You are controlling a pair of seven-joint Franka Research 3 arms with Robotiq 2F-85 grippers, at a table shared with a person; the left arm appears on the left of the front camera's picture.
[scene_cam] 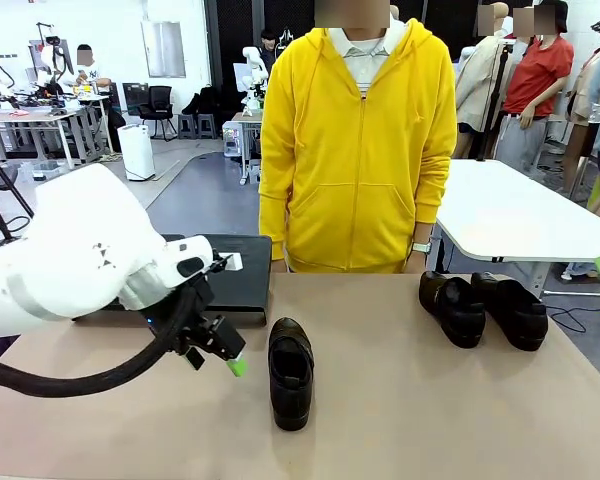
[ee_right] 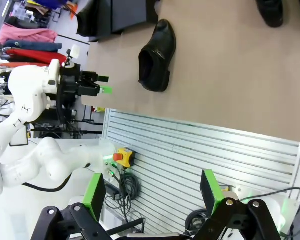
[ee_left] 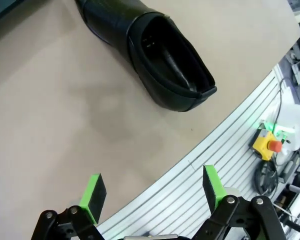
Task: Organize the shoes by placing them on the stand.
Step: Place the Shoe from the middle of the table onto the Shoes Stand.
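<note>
- Where the front view frames the counter [scene_cam: 410,410], the left tool [scene_cam: 220,362], pads apart, hangs lower left just beside one shoe [scene_cam: 291,372] at centre; two more shoes [scene_cam: 510,312] lie at right; the stand [scene_cam: 225,272] sits centre-left.
- Left wrist view: pads spread at bottom, shoe at upper centre.
- Right wrist view: right tool [ee_right: 152,192], pads apart, at bottom; shoe at upper centre.

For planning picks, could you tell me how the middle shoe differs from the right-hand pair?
The middle shoe lies alone by the left gripper; the pair sits side by side. The middle shoe is nearer the robot; the pair lies farther back. All black, off the stand.
</note>
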